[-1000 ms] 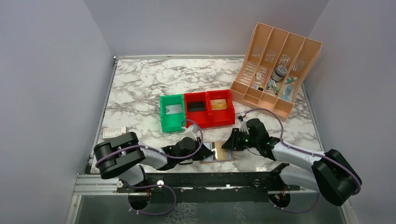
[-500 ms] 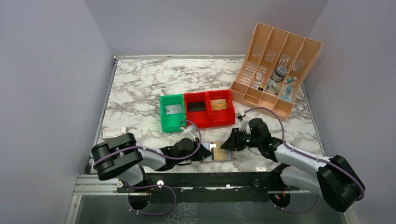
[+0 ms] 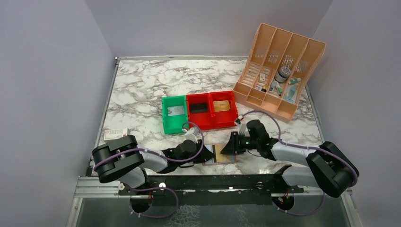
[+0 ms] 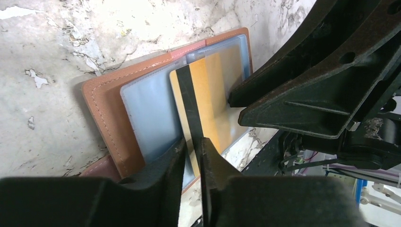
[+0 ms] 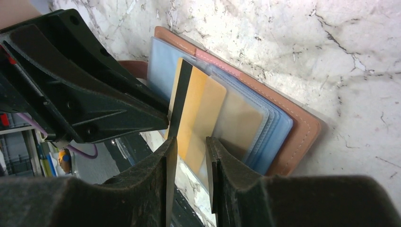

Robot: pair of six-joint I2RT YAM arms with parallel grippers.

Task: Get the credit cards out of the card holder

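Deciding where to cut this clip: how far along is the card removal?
Done: card holder lies open; no card is fully out. In hand: yellow card partly slid from its clear pocket, left gripper at its black stripe, right gripper at the holder's right side. Remaining: pull it free; no grey card shows in the holder.

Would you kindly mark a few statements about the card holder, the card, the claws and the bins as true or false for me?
1. The yellow-gold card sticks partway out of a clear pocket of the card holder. True.
2. The card's stripe is white. False: it is black.
3. The left claw and the right claw are both at the card holder. True.
4. In the top view, the green bin stands right of the red bins. False: it stands left of them.
5. The card holder lies closed. False: it lies open, pockets facing up.
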